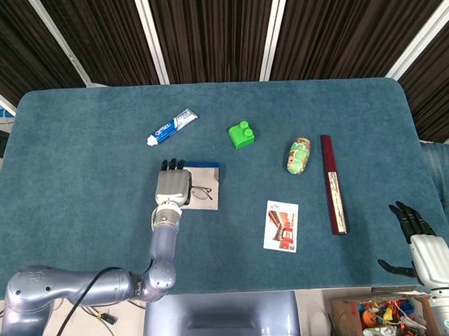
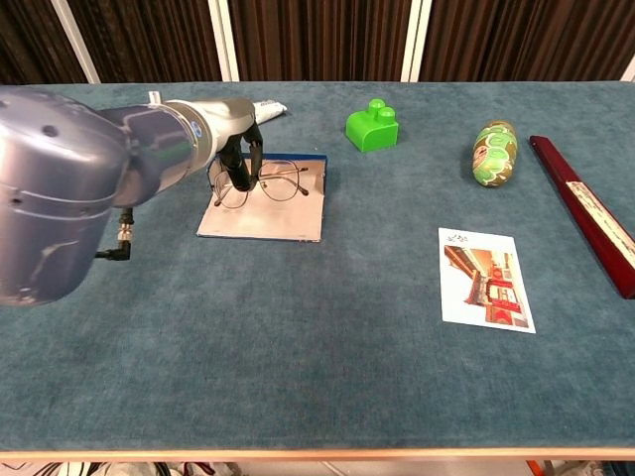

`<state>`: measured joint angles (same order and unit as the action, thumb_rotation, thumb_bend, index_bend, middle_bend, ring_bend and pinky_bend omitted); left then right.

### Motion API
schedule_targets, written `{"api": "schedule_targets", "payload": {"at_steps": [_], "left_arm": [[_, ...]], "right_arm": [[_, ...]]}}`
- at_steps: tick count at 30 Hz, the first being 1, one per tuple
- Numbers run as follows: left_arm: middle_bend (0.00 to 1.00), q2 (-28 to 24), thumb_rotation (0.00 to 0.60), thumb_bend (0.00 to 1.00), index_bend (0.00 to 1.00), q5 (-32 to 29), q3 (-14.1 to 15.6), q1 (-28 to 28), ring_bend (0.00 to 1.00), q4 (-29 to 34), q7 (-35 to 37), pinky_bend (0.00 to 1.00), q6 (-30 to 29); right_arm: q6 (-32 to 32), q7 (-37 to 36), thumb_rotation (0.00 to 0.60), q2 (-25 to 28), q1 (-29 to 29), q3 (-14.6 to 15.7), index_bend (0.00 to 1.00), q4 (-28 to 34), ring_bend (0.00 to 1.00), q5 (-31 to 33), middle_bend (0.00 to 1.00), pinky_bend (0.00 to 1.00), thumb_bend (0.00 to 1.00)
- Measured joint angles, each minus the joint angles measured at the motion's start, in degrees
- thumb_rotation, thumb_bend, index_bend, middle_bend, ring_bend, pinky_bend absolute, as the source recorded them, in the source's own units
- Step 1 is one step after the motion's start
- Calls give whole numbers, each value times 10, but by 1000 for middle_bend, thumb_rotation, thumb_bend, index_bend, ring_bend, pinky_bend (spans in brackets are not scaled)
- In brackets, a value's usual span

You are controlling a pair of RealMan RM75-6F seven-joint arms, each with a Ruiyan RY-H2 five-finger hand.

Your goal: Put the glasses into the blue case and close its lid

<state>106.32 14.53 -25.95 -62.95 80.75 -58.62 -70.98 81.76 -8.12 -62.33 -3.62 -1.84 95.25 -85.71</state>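
Observation:
The blue case (image 1: 208, 185) (image 2: 266, 213) lies open on the teal table, its pale lining facing up. My left hand (image 1: 173, 188) (image 2: 234, 149) hovers above the case's left half and pinches the thin-framed glasses (image 1: 202, 192) (image 2: 268, 184) by their bridge. The glasses hang above the lining, both lenses free. Far off, my right hand (image 1: 423, 244) stays over the table's front right corner, fingers spread and holding nothing; the chest view does not show it.
A toothpaste tube (image 1: 171, 126) (image 2: 231, 120) lies behind the case. A green block (image 1: 241, 134) (image 2: 373, 126), a green patterned bottle (image 1: 298, 156) (image 2: 494, 153), a dark red long box (image 1: 332, 183) (image 2: 583, 210) and a picture card (image 1: 281, 226) (image 2: 484, 279) occupy the right half.

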Motion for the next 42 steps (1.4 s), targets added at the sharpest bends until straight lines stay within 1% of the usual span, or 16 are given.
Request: {"api": "schedule_targets", "payload": {"at_steps": [7,13,20,29,34,42], "left_arm": [[123,31,600,459,577,-2,-6,-23,0,-83,-2,22,22],[124,62,600,459,578,-4,-10,-41,0,-158,0,22,53],[123,96,600,459,578,-5,-22,-62,0,-246,5,21,88],[123,126,600,459,578,1,-36,-83,0,-320,10,21,118],[123,139,600,459,578,4,-43,-91,0,-349,12,21,129],[123,159,600,459,578,3,-64,-106,0,-392,12,21,146]], "right_arm": [[-7,-4,600,1,-2,0,13,2,32,3,0,178,118],[-8,-8,600,3,-2,1,13,5,32,3,0,177,118],[-11,-13,600,5,-2,1,13,7,32,6,0,177,118],[-15,-16,600,7,-3,1,13,9,32,10,0,178,118],[-18,-17,600,8,-4,1,13,11,32,11,0,178,118],[-20,-18,600,10,-4,2,13,13,32,12,0,177,119]]}}
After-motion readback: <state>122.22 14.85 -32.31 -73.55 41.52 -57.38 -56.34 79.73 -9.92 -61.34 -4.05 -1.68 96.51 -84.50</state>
